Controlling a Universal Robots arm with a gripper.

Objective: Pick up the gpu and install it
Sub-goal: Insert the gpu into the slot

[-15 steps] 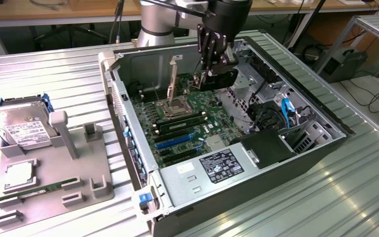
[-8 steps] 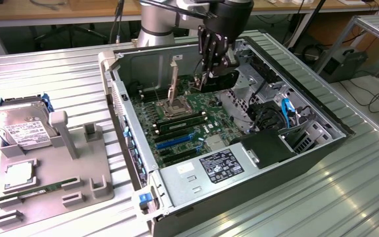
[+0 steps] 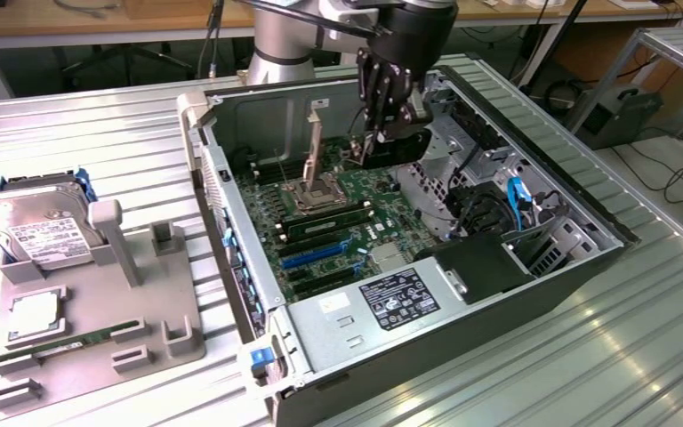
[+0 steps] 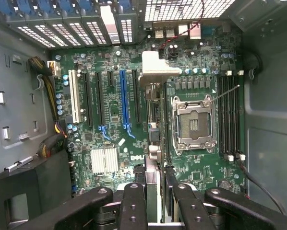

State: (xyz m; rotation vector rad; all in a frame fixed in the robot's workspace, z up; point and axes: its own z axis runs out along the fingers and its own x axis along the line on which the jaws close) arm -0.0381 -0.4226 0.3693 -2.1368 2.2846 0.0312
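The gpu (image 4: pixel 154 143) hangs edge-on between my fingers (image 4: pixel 134 203), its silver end bracket (image 4: pixel 158 69) toward the case's rear slot openings. My gripper (image 4: pixel 155 203) is shut on it, above the motherboard (image 4: pixel 110 124). The card hovers beside the black and blue expansion slots (image 4: pixel 124 98), between them and the open CPU socket (image 4: pixel 194 122), apart from the board. In the exterior view the gripper (image 3: pixel 382 124) reaches down into the open PC case (image 3: pixel 217 187), with the dark gpu (image 3: pixel 398 133) at its tip over the board's far end.
A grey fixture tray (image 3: pixel 140 311) at the exterior view's left holds a hard drive (image 3: pixel 33 227), a CPU (image 3: pixel 36 316) and a RAM stick (image 3: pixel 63 347). Inside the case are the power supply (image 3: pixel 395 298), drive cage (image 3: pixel 519 222) and loose cables (image 4: pixel 50 96).
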